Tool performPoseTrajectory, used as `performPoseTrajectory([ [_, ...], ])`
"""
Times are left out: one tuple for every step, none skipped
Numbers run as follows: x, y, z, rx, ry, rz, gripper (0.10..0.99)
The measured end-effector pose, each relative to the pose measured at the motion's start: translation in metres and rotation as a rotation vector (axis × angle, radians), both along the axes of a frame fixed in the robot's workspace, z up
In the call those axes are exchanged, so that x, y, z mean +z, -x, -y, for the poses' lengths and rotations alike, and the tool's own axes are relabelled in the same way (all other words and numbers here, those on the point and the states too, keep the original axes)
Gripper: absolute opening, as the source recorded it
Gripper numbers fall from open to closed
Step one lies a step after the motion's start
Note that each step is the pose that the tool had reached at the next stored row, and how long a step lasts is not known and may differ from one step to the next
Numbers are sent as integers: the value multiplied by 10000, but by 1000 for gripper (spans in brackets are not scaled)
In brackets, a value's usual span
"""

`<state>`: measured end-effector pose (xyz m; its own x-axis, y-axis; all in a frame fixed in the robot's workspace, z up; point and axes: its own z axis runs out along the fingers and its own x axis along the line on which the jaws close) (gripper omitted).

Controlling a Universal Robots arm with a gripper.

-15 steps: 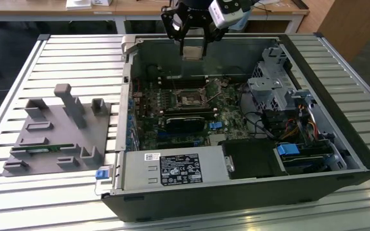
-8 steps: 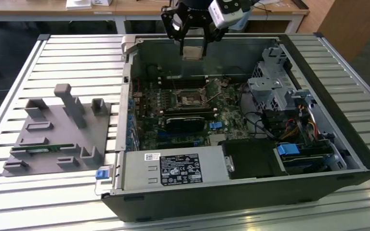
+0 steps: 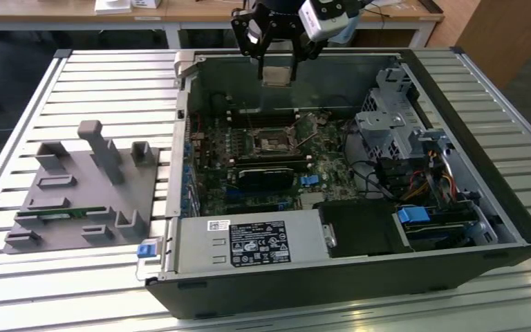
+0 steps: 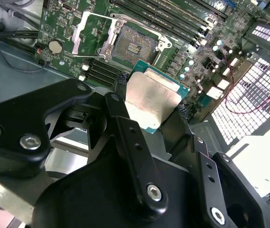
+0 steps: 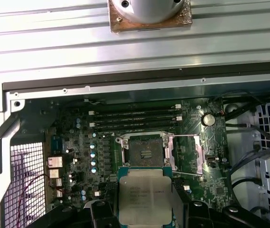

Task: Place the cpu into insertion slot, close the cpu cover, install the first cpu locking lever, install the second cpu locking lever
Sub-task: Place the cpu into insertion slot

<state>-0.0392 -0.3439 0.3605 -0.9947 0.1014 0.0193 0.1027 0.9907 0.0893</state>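
Gripper (image 4: 152, 96) clamps flat, dull-silver square cpu (image 5: 144, 194) above recessed insertion slot (image 5: 144, 153)

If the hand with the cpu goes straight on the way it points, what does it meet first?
Probably the held cpu meets the open insertion slot; depth is unclear.

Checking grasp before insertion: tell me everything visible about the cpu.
The cpu is a flat square chip with a dull silver-grey metal lid on a teal-green substrate rim and faint print on the lid. The gripper is shut on two opposite edges, holding it in the air above the open computer case, apart from the empty insertion slot. Only the fingers touch it.
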Motion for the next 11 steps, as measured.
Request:
performPoseTrajectory([
  [0, 0, 0, -9, 0, 0, 541],
  [0, 0, 0, -20, 0, 0, 541],
  [0, 0, 0, -31, 0, 0, 541],
  [0, 0, 0, -41, 1, 0, 541],
  [0, 0, 0, -52, 0, 0, 541],
  [0, 0, 0, -62, 0, 0, 541],
  [0, 0, 0, -72, 0, 0, 541],
  [0, 0, 0, -83, 0, 0, 541],
  [0, 0, 0, -94, 0, 0, 541],
  [0, 0, 0, -105, 0, 0, 541],
  [0, 0, 0, -115, 0, 0, 541],
])
